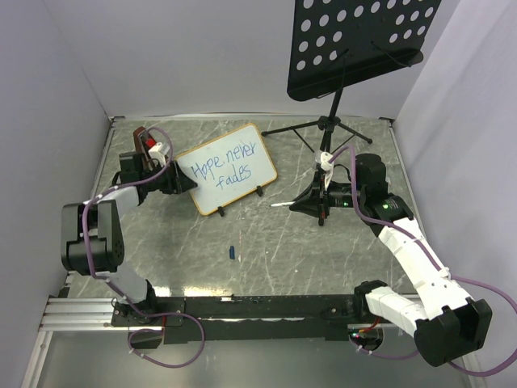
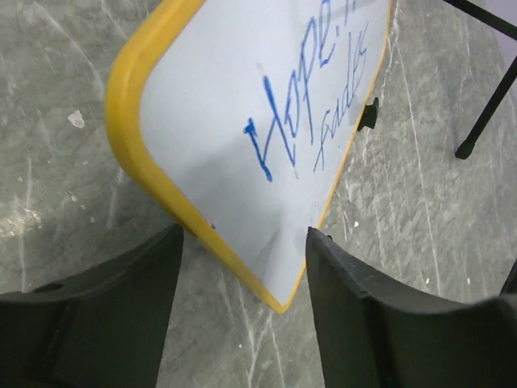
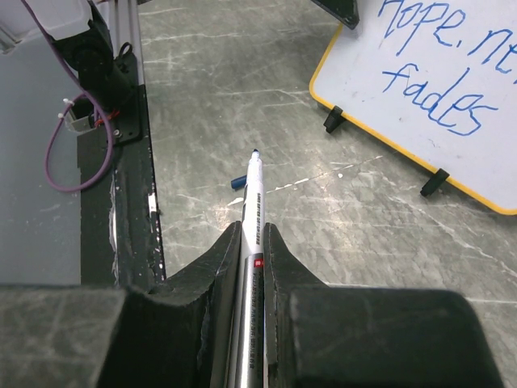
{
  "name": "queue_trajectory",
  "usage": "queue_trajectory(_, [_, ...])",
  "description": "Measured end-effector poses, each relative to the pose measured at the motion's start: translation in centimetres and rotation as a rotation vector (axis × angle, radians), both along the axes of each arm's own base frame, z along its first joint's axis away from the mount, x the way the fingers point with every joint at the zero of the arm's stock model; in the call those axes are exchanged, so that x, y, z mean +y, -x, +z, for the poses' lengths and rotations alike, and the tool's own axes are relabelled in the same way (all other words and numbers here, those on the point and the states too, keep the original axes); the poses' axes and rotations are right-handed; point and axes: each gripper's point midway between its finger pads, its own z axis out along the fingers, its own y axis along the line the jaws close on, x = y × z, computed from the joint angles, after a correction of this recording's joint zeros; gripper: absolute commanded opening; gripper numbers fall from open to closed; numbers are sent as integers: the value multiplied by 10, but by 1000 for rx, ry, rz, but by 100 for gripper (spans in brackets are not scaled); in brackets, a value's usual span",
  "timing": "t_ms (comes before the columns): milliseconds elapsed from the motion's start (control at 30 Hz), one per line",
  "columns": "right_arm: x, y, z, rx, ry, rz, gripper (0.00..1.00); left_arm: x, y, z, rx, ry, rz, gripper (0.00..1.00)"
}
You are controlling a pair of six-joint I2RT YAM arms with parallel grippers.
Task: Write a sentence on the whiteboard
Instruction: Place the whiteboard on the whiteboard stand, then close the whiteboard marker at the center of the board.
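The right claw [image 3: 252, 236] is pinched on a pen [image 3: 255, 190], kept away from the whiteboard [image 2: 210, 105], probably because the sentence [image 1: 228, 168] is written. The left claw [image 2: 244, 242] is spread astride its corner; it is propped on its feet far-left on the table [image 1: 307, 250].

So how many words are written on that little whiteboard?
3. "Hope" and "never" sit on the top line of the whiteboard, "fades" alone on the line below. The writing shows whole from above; none seems hidden.

whiteboard [image 1: 236, 191] with blue sentence [image 1: 224, 169] between left gripper [image 1: 186, 183] and right gripper [image 1: 301, 202] with marker [image 1: 283, 204]
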Motion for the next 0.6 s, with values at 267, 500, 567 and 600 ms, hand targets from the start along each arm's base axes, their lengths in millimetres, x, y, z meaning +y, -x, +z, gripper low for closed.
queue_trajectory(267, [0,0,0,0,0,0,0,11,-1,32,-70,-15,52,99])
queue_trajectory(500, [0,0,0,0,0,1,0,61,22,64,-95,-71,347,97])
queue_trajectory(567, [0,0,0,0,0,1,0,65,35,84,-133,-70,418,97])
queue_trajectory(600, [0,0,0,0,0,1,0,66,43,95,-157,-58,448,97])
